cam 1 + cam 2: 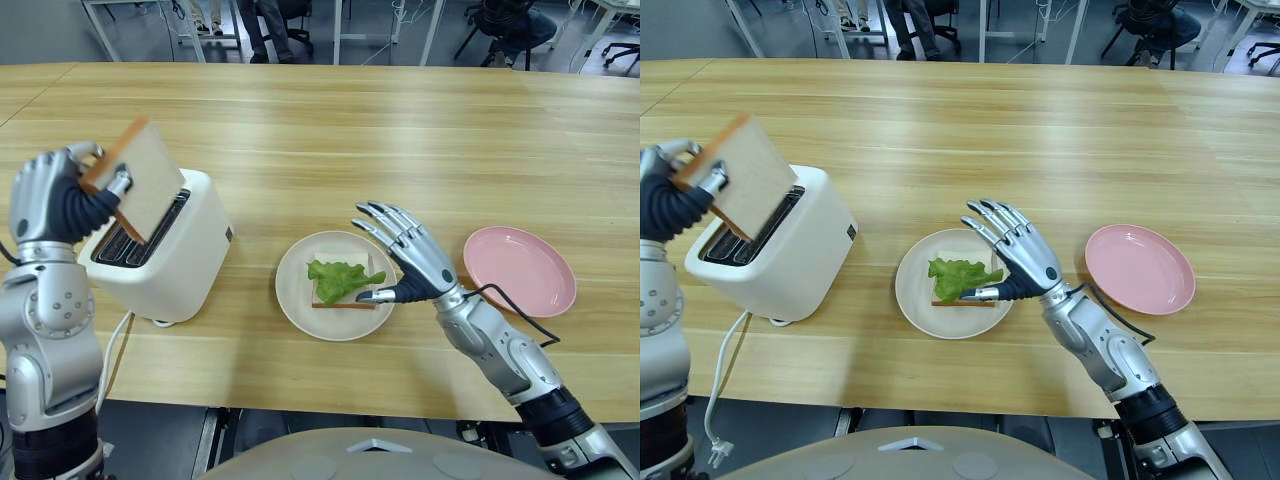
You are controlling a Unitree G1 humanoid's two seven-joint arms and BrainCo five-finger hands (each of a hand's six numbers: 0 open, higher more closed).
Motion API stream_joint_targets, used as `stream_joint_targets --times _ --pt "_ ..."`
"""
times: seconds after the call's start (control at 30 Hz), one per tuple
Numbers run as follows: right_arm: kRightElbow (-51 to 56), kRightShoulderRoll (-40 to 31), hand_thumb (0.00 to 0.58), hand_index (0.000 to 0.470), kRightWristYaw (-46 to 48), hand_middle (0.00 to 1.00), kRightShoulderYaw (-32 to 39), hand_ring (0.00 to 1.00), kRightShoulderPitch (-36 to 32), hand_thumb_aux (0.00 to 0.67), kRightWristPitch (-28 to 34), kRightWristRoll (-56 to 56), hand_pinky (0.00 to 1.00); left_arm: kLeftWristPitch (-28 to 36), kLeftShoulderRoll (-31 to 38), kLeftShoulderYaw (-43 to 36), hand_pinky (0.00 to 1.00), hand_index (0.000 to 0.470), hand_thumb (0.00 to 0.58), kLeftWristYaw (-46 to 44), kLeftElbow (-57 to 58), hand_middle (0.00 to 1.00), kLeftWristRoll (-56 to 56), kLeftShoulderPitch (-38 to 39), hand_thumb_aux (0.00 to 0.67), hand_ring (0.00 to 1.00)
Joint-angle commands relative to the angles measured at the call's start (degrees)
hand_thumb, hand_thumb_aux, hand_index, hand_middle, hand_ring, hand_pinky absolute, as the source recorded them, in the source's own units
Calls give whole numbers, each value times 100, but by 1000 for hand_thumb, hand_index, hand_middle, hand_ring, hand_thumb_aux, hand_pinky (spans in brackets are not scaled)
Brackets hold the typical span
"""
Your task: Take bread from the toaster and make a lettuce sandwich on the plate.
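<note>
A cream toaster (pixel 165 260) stands on the table at the left. My left hand (pixel 70 195) is shut on a slice of bread (pixel 145 180), held tilted just above the toaster's slots. A beige plate (pixel 300 300) in the middle holds a bread slice (pixel 345 300) with a green lettuce leaf (pixel 340 278) on top. My right hand (pixel 410 255) hovers at the plate's right rim, fingers spread and holding nothing, thumb close to the lettuce.
An empty pink plate (pixel 520 270) lies to the right of my right hand. The toaster's white cord (pixel 112 345) hangs over the table's front edge. Bare wooden tabletop stretches behind the plates. Chairs and table legs stand in the background.
</note>
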Motion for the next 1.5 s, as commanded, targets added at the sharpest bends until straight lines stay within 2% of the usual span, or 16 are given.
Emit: stream_joint_targets --times 0.03,0.2,0.47,0.67,0.87,1.03,1.23,1.5 --pt "-53 -70 0 0 -307 0 -340 0 126 0 -150 40 0 -328 106 204 1000 460 580 182 -248 1000 -279 -220 670 1000" --pt "-151 -159 0 0 -748 0 -666 0 350 0 -488 -9 0 -499 163 -105 1000 460 580 -207 -618 1000 -997 -710 670 1000" --pt "-702 -347 0 0 -1340 0 -771 0 737 0 -1226 -518 0 -148 -130 -1906 1000 460 580 -1534 -364 1000 -2476 -1604 670 1000" --pt "-978 -365 0 0 -1371 0 -665 0 924 0 -1592 -821 0 -448 -268 -2851 1000 460 580 -2434 884 1000 -3252 -1909 670 1000" --pt "-1033 -393 0 0 -1325 0 -570 0 1084 0 -1795 -1061 0 -1167 -546 -3829 1000 460 580 -2904 2700 1000 -3040 -2382 670 1000" --pt "-783 -386 0 0 -1016 0 -340 0 1070 0 -1799 -1060 0 -1603 -820 -4300 1000 460 580 -3140 3927 1000 -2953 -2651 670 1000" --pt "-203 -391 0 0 -305 0 29 0 926 0 -1579 -1105 0 -1666 -1185 -4347 1000 460 580 -3478 5059 1000 -3177 -2855 670 1000" --pt "636 -307 0 0 1068 0 500 0 567 0 -1018 -946 0 -2203 -1321 -4295 1000 460 580 -3162 6597 1000 -2822 -3275 670 1000"
